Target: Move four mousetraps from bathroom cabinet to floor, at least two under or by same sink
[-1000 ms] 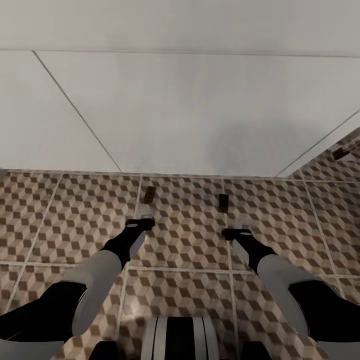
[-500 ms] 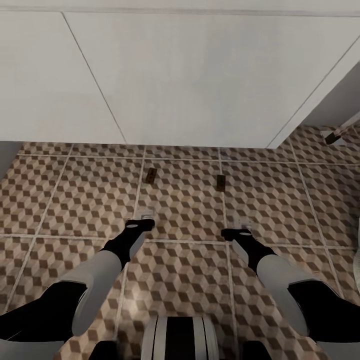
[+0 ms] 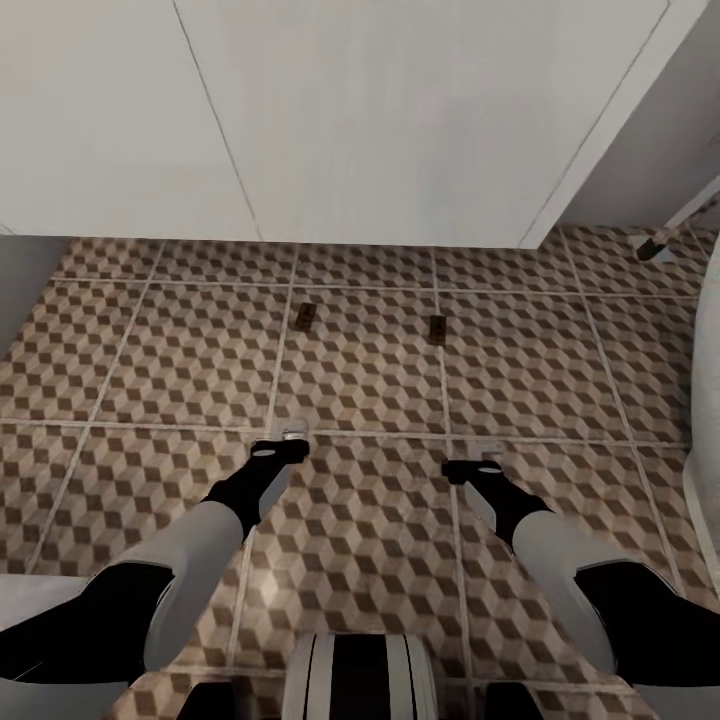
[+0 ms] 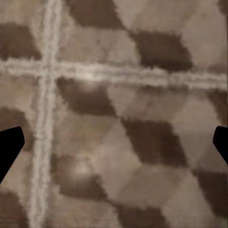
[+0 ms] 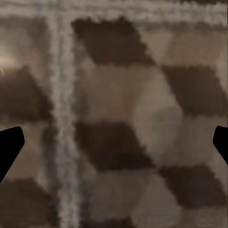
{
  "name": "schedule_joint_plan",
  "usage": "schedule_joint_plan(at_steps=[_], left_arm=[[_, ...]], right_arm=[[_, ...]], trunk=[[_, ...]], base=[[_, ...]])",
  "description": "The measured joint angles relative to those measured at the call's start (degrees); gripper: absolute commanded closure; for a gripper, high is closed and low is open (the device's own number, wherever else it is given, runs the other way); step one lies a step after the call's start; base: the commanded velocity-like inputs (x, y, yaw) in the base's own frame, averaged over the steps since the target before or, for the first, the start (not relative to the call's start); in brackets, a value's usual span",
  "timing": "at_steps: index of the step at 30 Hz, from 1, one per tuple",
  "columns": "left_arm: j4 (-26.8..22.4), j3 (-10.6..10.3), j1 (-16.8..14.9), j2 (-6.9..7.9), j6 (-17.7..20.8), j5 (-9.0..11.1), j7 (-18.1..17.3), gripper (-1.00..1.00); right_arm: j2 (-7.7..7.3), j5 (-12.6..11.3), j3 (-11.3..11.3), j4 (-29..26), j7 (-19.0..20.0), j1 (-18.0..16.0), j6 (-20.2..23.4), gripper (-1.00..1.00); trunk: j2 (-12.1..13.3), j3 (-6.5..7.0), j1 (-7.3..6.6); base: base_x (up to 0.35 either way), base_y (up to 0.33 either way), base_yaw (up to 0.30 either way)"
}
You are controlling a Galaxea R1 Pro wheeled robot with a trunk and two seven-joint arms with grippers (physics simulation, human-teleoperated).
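Two mousetraps lie flat on the cube-patterned bathroom floor [image 3: 370, 380], one [image 3: 305, 317] to the left and one [image 3: 437, 329] to the right, just in front of the white vanity [image 3: 400, 120] of the bathroom sink. My left gripper [image 3: 293, 437] hangs open above the tiles, short of the left trap. My right gripper [image 3: 490, 461] is open too, short of the right trap. In both wrist views the dark fingertips [image 4: 9, 145] [image 5: 10, 142] stand wide apart over bare tile. The cabinet is in view.
A rounded white fixture [image 3: 705, 400] edges in at the right. A small dark object [image 3: 652, 247] lies on the floor at the far right beside a white strip. Grey wall [image 3: 25, 280] shows at the left.
The whole head view has shifted: vanity and both mousetraps sit higher and look farther off, so the camera moved back. Both arms hold the same pose, grippers still open.
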Motion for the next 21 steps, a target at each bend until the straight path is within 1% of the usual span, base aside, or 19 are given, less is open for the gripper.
schedule_joint_plan(at_steps=[12,21], left_arm=[[0.7,0.0,0.0,-0.01,-0.1,-0.1,0.0,-1.00],[2.3,0.0,0.0,0.00,-0.5,-0.2,0.0,-1.00]], right_arm=[[-0.20,0.1,0.0,0.5,0.0,0.1,0.0,-1.00],[-0.13,0.1,0.0,0.6,0.0,0.0,0.0,-1.00]], trunk=[[0.0,0.00,0.00],[0.0,0.00,0.00]], base=[[-0.349,0.000,0.000],[-0.339,0.000,0.000]])
